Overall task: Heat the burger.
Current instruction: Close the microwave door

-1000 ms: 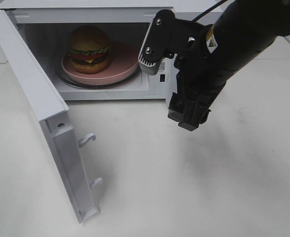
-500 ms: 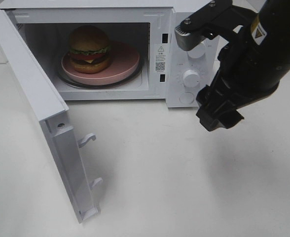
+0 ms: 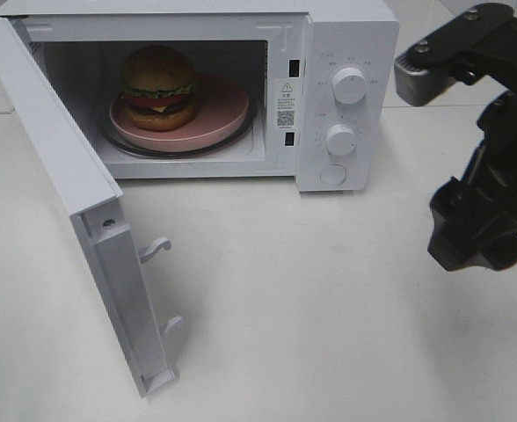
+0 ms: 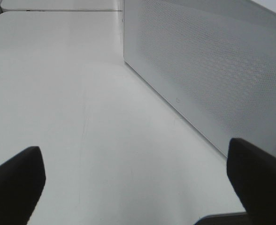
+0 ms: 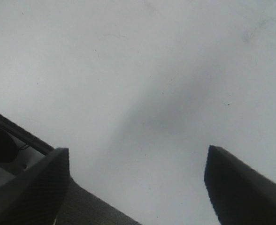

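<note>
- Exterior high: I see microwave (image 3: 346, 53) open; burger (image 3: 159, 86) sits on pink plate (image 3: 226, 110) inside.
- Left gripper (image 4: 134, 157): fingers apart, holding nothing.
- Right gripper (image 5: 135, 161): fingers apart, empty, over table (image 3: 329, 308).

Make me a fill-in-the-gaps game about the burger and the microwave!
1. The burger sits on a ___ plate inside the microwave.
2. The microwave's door is ___.
3. The right claw holds ___.

Missing words: pink; open; nothing.
</note>
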Tool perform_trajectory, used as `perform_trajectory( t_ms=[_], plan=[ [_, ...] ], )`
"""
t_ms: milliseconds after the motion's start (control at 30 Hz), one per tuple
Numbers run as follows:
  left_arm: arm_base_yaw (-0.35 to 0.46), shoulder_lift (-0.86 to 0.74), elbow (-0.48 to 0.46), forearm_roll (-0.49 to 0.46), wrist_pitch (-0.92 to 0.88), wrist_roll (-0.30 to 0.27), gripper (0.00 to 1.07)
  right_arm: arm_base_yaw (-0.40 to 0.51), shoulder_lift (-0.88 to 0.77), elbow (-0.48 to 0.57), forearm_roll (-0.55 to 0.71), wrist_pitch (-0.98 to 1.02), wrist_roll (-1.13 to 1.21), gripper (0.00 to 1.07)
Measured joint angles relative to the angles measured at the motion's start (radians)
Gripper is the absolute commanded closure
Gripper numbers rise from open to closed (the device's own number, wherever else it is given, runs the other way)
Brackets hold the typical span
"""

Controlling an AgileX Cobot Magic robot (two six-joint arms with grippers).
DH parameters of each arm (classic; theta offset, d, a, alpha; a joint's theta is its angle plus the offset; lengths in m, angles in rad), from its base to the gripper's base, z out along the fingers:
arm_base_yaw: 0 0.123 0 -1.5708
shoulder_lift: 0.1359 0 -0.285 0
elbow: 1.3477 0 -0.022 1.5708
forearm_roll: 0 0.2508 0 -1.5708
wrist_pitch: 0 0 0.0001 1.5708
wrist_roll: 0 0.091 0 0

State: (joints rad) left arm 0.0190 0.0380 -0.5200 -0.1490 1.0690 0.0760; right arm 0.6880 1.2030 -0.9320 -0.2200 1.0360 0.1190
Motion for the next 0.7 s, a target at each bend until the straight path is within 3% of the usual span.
perform_trajectory(
  t_ms=[167,433,700],
  plan=[
    [0.0,0.0,0.0,0.0,0.0,0.0,0.09,-0.054,-0.098,0.075,0.024,0.003,0.005,0.31],
    [0.0,0.0,0.0,0.0,0.0,0.0,0.09,-0.249,-0.325,0.192,0.029,0.01,0.004,0.31],
    [0.0,0.0,0.0,0.0,0.0,0.0,0.09,-0.334,-0.578,0.302,0.028,0.01,0.004,0.31]
  ],
)
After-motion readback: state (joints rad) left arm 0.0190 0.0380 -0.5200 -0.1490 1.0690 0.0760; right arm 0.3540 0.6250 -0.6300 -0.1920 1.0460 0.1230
